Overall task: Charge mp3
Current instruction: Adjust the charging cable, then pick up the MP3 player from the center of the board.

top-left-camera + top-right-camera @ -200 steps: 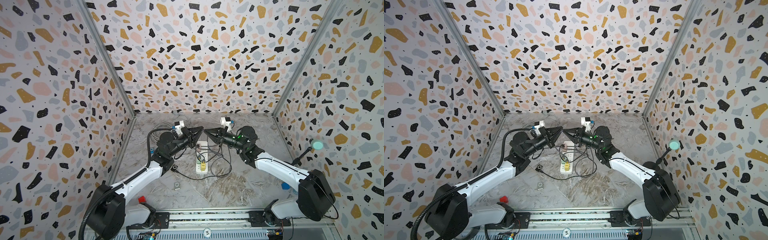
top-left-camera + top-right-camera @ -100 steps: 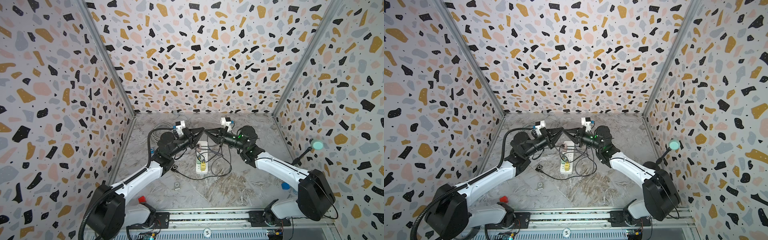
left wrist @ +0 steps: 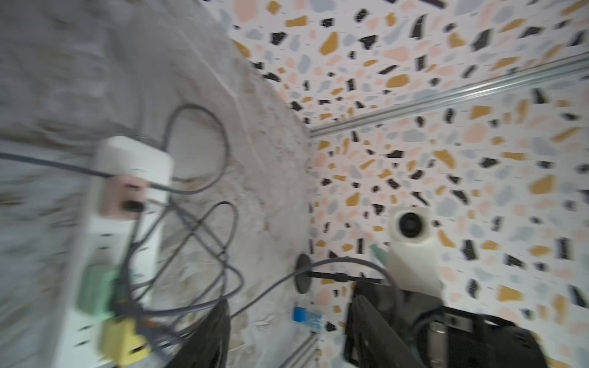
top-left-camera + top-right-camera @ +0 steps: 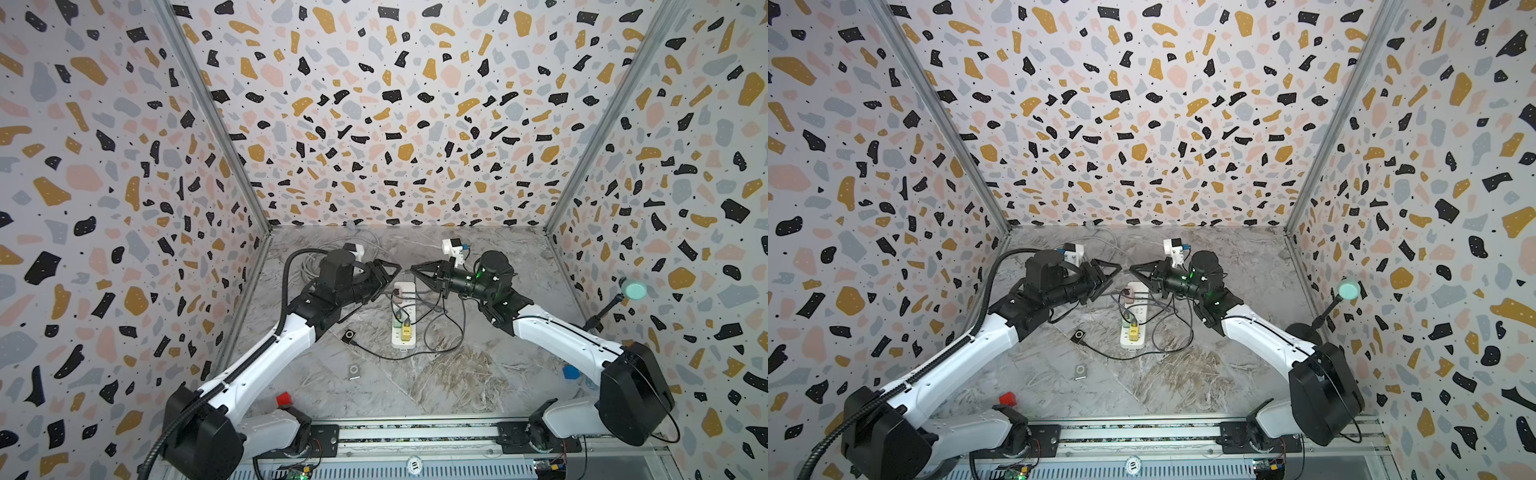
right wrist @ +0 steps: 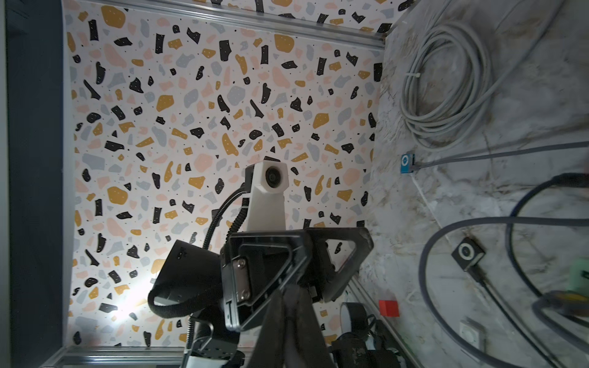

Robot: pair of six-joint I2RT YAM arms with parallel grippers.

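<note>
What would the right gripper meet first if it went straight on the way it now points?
Most likely the left gripper, which faces the right gripper nearly tip to tip above the white power strip; relative height is hard to judge.

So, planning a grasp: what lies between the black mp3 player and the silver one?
Bare table between black mp3 player and silver mp3 player, in both top views; the cable skirts it.

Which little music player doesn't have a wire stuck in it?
The silver one, lying alone with nothing attached. The black one has a wire plugged in, and the blue one seems to too.
</note>
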